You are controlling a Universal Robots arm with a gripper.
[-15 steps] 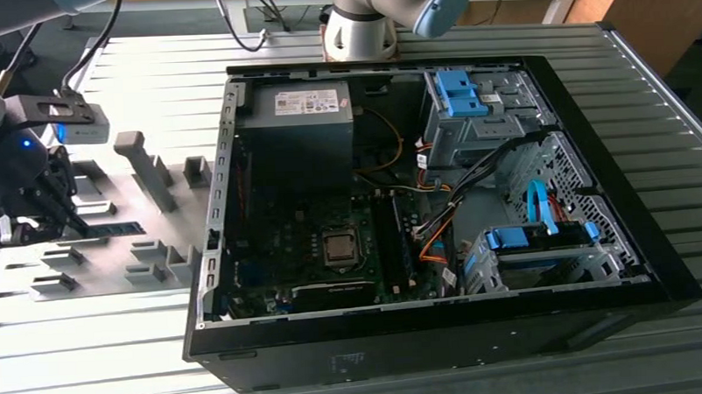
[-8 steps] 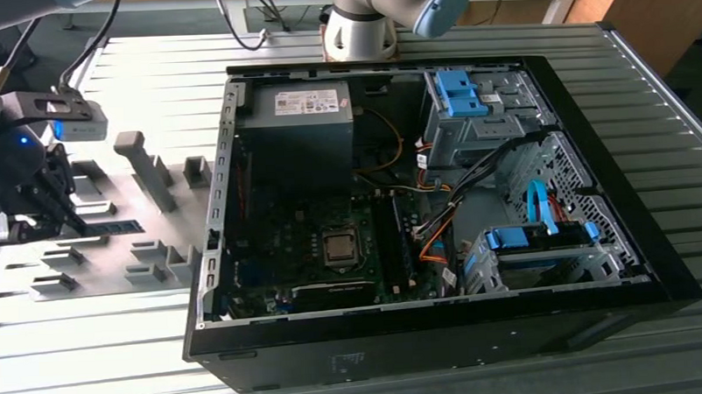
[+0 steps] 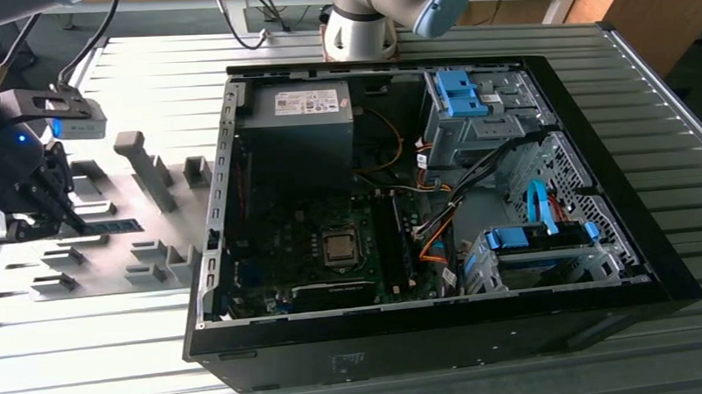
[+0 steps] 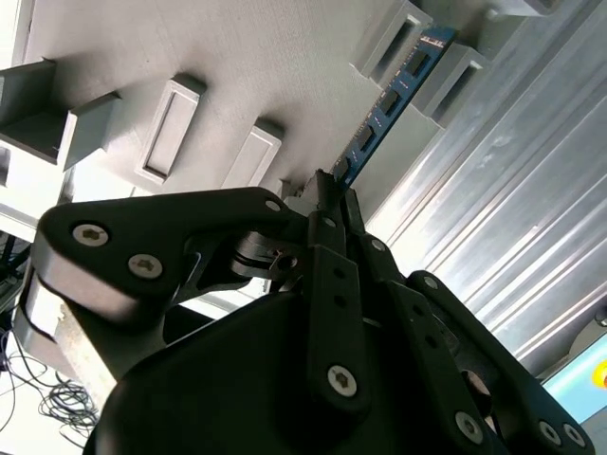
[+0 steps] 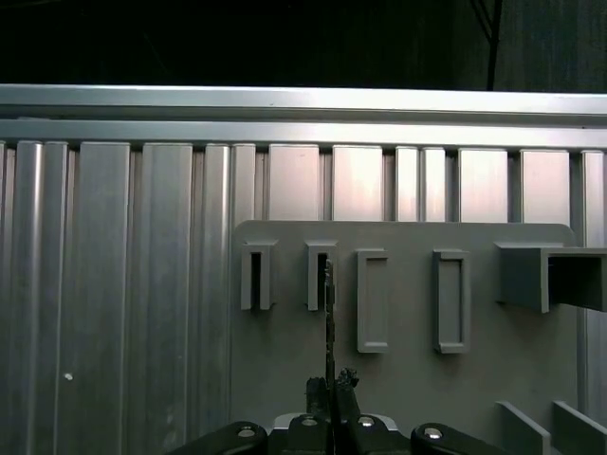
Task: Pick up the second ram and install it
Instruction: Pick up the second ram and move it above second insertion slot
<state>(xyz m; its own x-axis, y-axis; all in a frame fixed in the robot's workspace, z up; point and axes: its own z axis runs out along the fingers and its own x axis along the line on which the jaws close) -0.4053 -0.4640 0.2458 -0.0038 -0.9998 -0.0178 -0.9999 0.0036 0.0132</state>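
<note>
The fingers (image 4: 334, 284) of the black linkage gripper (image 4: 327, 190) are clenched on the near end of the second ram (image 4: 389, 104), a slim, long memory stick with a dark blue-green circuit board and a row of black chips. I read the grasp in both wrist views: the two fingertips meet on the thin edge of the board.

The far end of the stick is in the air above the gray plastic holder blocks (image 4: 455, 71), which stand on a flat gray holder plate (image 5: 408, 389). The plate rests on a ribbed aluminium table (image 3: 148, 73).

In the exterior view the gripper is over the plate at that view's left. It is well apart from the open black computer case (image 3: 450, 338), where a green motherboard (image 3: 289, 252) is exposed.
</note>
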